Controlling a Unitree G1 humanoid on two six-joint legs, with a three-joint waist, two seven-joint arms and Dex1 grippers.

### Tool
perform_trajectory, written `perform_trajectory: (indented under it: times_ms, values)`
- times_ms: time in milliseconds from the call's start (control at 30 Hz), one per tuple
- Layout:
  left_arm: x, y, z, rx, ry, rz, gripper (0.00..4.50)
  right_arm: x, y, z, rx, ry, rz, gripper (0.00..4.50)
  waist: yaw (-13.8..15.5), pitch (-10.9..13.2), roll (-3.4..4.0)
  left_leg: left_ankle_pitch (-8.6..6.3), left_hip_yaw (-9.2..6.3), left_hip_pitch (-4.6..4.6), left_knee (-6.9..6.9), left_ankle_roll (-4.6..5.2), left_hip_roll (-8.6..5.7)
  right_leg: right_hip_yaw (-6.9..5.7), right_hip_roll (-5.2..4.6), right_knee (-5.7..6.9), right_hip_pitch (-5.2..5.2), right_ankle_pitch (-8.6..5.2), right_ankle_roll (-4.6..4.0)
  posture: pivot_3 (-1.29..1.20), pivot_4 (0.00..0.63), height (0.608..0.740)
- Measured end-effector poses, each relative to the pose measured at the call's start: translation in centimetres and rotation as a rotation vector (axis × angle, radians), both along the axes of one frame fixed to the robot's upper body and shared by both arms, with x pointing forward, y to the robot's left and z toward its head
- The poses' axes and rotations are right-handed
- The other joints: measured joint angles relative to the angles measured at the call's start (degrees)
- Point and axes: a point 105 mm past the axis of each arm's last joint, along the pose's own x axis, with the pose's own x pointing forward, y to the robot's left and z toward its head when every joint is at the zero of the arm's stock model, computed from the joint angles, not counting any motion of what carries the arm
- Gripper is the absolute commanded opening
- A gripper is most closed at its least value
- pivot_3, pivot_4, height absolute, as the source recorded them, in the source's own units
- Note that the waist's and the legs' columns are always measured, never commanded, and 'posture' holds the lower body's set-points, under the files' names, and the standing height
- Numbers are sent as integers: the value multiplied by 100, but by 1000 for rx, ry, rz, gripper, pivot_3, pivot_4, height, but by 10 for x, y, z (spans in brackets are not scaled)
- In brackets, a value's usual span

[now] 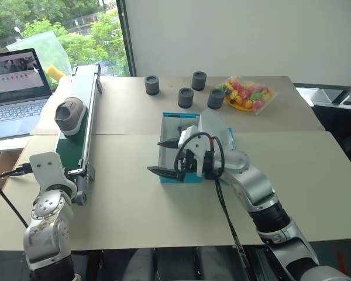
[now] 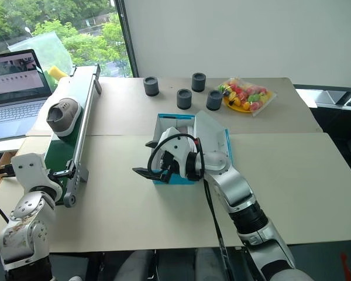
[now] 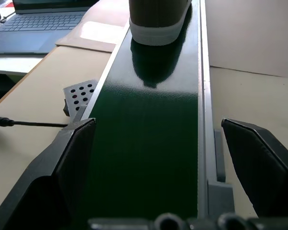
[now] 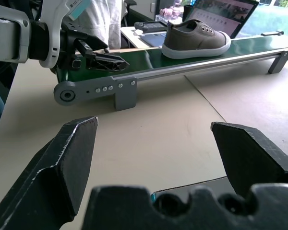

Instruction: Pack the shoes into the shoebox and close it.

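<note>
Clearly only one grey shoe was to be seen, sitting on the green conveyor at about ten o'clock of the head camera's scene, heel toward the robot, while the shoebox lay open near the middle of the table, its lid leaning back at about three o'clock of the box. The left gripper hung at the near end of the belt with its fingers spread wide and empty — the shoe sat well up the belt from it; the right gripper hovered at the box's near left corner, jaws likewise wide apart, holding nothing. Judging by its canvas-like upper and white rubber sole, the shoe would be light, soft on top and stiff along the bottom, not fragile; a pinch across the heel collar or across the sole's sides looked safest, since the upper alone would likely crumple and let it swing. The right wrist view gave the shoe in side profile, laces and sole edge plain, and the left gripper at the belt's roller, which the head views flattened. The left wrist view looked straight up the belt to the shoe's heel. The head views alone gave the box interior — mostly hidden behind the right arm, so whether another shoe lay inside could not be told.
</note>
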Motion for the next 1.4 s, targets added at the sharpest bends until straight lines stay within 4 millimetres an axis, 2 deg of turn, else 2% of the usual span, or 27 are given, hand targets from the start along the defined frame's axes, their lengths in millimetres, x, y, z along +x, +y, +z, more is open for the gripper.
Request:
perform_trajectory:
  times_ms: [767,933,1033,1133,1200,1267,1367,1400]
  values:
    - [-6,8,-15,-141,-7,72,4500,6,-5,3,20,8,-42,4487,0,-1,-1,0,6,23,0,0,0,0,-2,7,13,0,0,0,150,731]
    - [-6,8,-14,-147,-18,78,3119,7,-7,6,28,9,-53,4500,13,-1,-1,0,7,24,0,0,0,0,-2,9,12,0,-1,0,150,731]
    - [-4,5,-13,-141,-23,67,2836,8,-6,8,39,10,-54,4500,61,-1,-1,1,6,24,0,-1,-1,-1,-2,8,14,0,-1,0,150,731]
    - [-1,2,-11,-99,-20,57,2836,12,-6,11,48,16,-76,4500,113,-1,-1,4,6,23,0,-5,-1,-1,-2,9,11,1,-3,0,150,731]
    - [4,-3,-1,-8,-42,35,2836,17,-6,17,62,29,-101,4500,124,-3,-7,4,5,19,0,-6,0,-2,-1,6,10,2,-5,0,150,731]
    - [9,-10,16,163,-78,-6,2836,28,-6,20,120,135,-146,4500,125,-3,-11,4,6,13,-1,-7,1,-1,-1,4,4,4,-9,0,150,731]
    - [19,-52,60,360,-258,-142,2836,47,-9,31,286,410,-213,4500,146,-3,-11,4,3,7,-4,-8,4,-3,-14,3,-1,6,-12,0,150,731]
    - [21,-63,66,379,-290,-177,2836,49,-8,34,309,456,-210,4500,146,-3,-10,4,3,6,-7,-8,3,-3,-16,1,-1,6,-12,0,150,731]
